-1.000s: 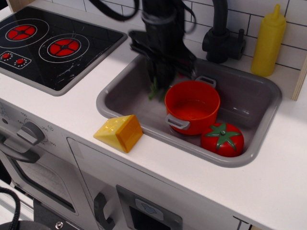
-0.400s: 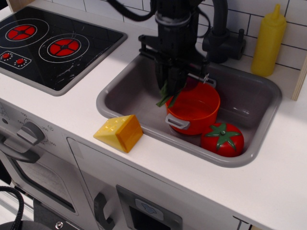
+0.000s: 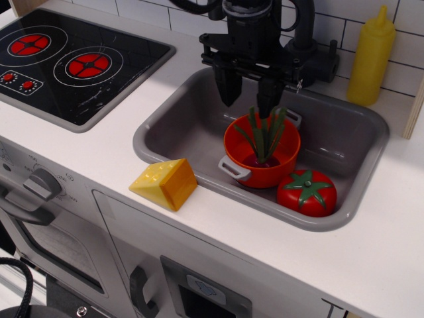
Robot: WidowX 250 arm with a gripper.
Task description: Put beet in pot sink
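Observation:
The beet (image 3: 264, 140) stands in the orange-red pot (image 3: 260, 169), its dark-green leaves sticking up above the rim and its purple bulb partly visible at the bottom. The pot sits in the grey sink (image 3: 172, 116), near the middle. My gripper (image 3: 249, 99) is above the pot's back-left rim, open and empty. Its two black fingers (image 3: 228, 87) point down, apart from the leaves.
A red tomato (image 3: 307, 192) lies in the sink, touching the pot's right front. A yellow cheese wedge (image 3: 165, 183) sits on the counter at the sink's front-left rim. A black tap (image 3: 306, 53) and yellow bottle (image 3: 370, 58) stand behind. The stove (image 3: 66, 63) is left.
The gripper carried the beet from the sink's left over the pot, let it go and rose. The beet now rests in the pot, and the pot has shifted slightly.

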